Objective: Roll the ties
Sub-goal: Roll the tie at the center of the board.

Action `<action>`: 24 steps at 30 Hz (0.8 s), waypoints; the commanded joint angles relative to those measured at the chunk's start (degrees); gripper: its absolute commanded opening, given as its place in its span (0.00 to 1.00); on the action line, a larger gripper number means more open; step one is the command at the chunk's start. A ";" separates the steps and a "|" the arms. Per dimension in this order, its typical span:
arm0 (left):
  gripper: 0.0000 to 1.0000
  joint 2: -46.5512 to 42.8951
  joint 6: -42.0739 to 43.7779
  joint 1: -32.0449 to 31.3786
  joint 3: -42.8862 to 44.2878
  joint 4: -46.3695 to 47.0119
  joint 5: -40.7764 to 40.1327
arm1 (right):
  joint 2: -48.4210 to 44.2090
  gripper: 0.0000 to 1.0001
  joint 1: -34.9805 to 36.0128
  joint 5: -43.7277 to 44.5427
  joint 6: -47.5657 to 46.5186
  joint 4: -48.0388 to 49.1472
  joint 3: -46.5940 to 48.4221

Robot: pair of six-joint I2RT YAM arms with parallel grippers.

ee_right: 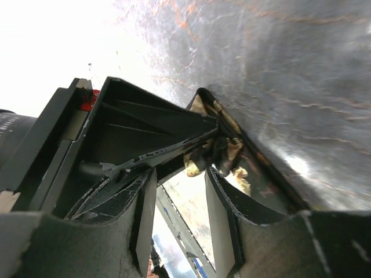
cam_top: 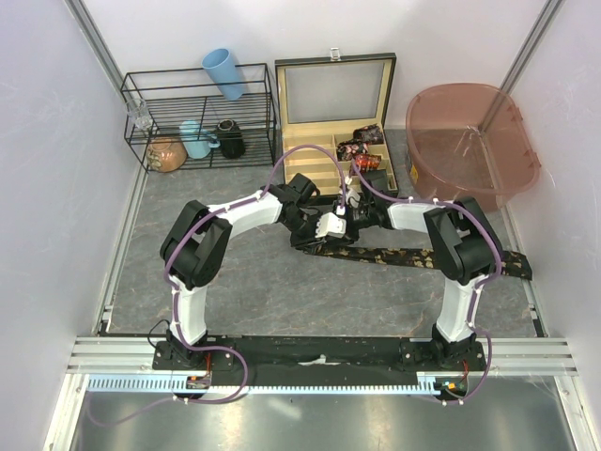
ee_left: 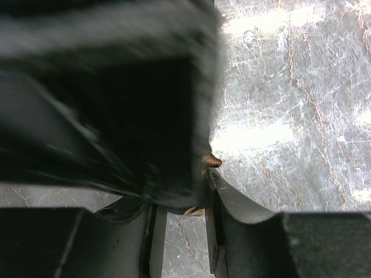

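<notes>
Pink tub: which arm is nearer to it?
Right. The right arm has its elbow just in front of the pink tub; the left arm stands across the table on the other side.

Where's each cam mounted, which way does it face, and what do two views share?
Top external: above and behind the bases, looking down at the table, the flat tie and the wooden box; left arm and right arm show.
Left wrist: on the left arm, looking down past its own fingers at the marbled table; a blurred dark mass fills the upper left.
Right wrist: on the right arm, looking along its own fingers at the tie's bunched end, with the left gripper beside it.
Shared: top and right wrist both show the tie.
</notes>
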 commanded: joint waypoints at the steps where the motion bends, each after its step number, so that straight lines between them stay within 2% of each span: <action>1: 0.36 1.49 -1.71 -0.12 1.30 -1.58 -1.27 | 1.12 0.45 1.27 0.77 0.96 2.08 -0.94; 4: 0.36 1.41 -1.80 -0.12 1.30 -1.76 -1.18 | 1.74 0.42 1.18 1.65 -0.09 1.04 -0.33; 8: 0.36 1.49 -1.71 -0.12 1.30 -1.85 -1.18 | 2.79 0.32 1.27 3.59 -2.64 -0.99 0.72; 13: 0.36 1.58 -1.80 -0.12 1.39 -1.93 -1.18 | 4.02 0.31 1.27 5.26 -4.84 -3.72 2.39; 16: 0.36 1.58 -1.71 -0.12 1.39 -1.93 -1.18 | 4.20 0.23 1.18 5.17 -4.84 -3.63 2.57; 17: 0.36 1.58 -1.71 -0.12 1.39 -1.93 -1.10 | 4.03 0.12 1.27 5.34 -4.93 -3.63 2.57; 19: 0.38 1.49 -1.71 -0.12 1.39 -1.93 -1.01 | 3.41 0.00 0.92 5.96 -5.02 -3.89 2.05; 24: 0.50 1.49 -2.06 0.06 1.48 -1.85 -0.92 | 4.19 0.00 0.13 9.74 -8.09 -8.89 2.04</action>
